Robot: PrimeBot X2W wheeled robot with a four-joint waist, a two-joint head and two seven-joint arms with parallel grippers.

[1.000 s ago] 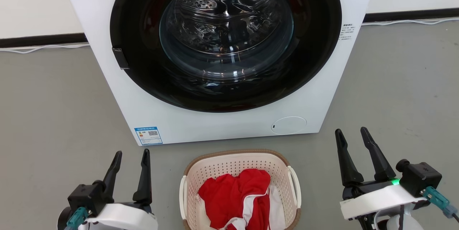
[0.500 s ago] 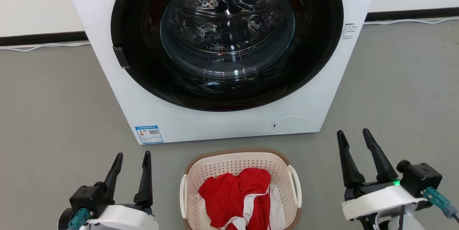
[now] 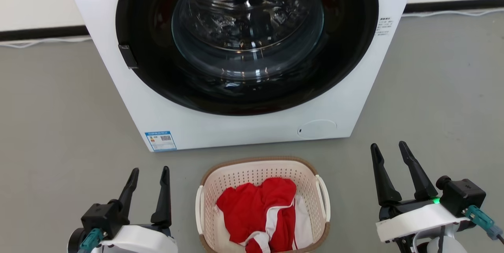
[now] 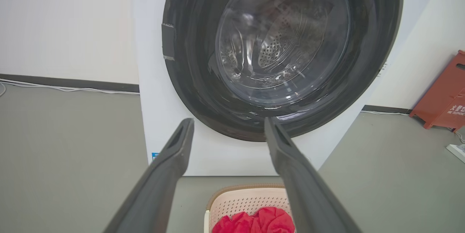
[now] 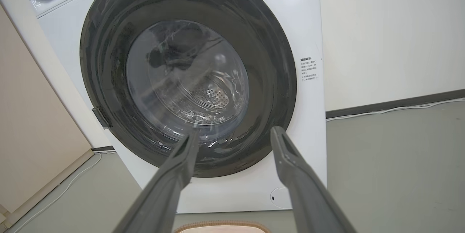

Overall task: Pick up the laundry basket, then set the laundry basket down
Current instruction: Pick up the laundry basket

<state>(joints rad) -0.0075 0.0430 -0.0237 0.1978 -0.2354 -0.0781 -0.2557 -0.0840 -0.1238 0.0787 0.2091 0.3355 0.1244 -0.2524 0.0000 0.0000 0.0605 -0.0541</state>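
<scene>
Though near edge cropped, laundry basket (image 3: 260, 171) upright, handles (image 3: 323, 199) facing left, right.

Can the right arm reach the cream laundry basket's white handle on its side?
Probably yes: the open right gripper hangs beside the cream perforated laundry basket, only grey floor between it and that white handle.
</scene>
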